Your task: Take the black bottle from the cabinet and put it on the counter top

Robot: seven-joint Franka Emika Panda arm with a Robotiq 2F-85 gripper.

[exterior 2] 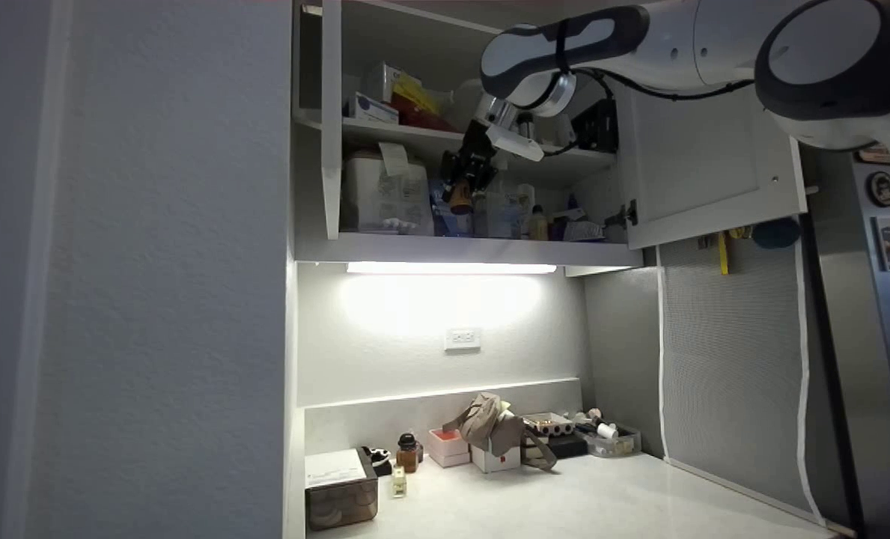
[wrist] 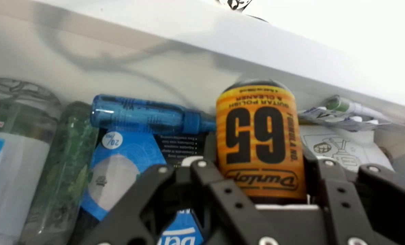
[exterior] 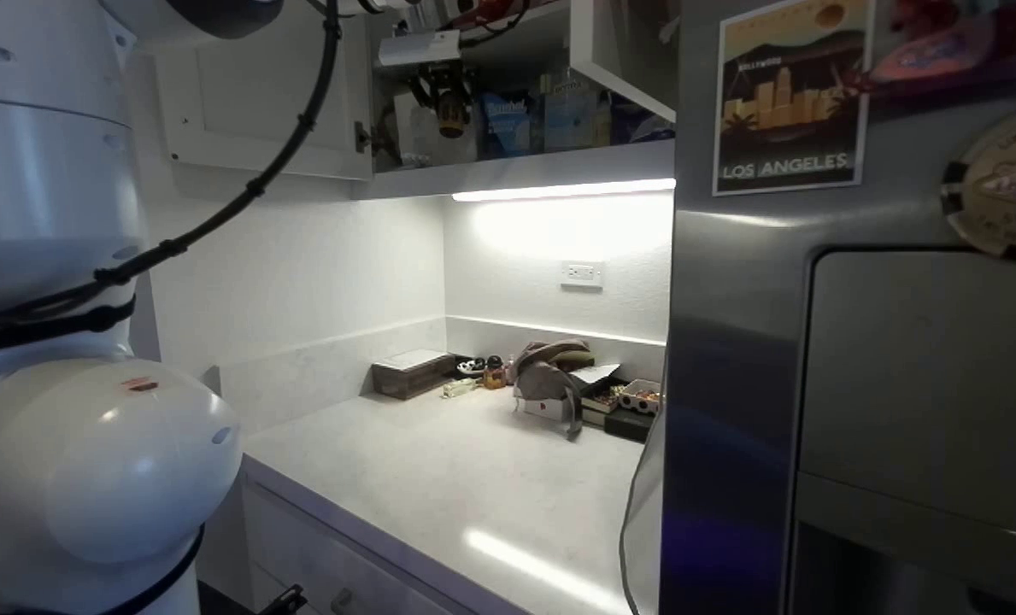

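The black bottle, orange-labelled, is pinched by the gripper and held up at the open cabinet. Lowered before it clears the cabinet's front, it could knock its base there and twist loose. Below is the white counter top; set down too far back, it might topple the amber bottle or hit the pink box.
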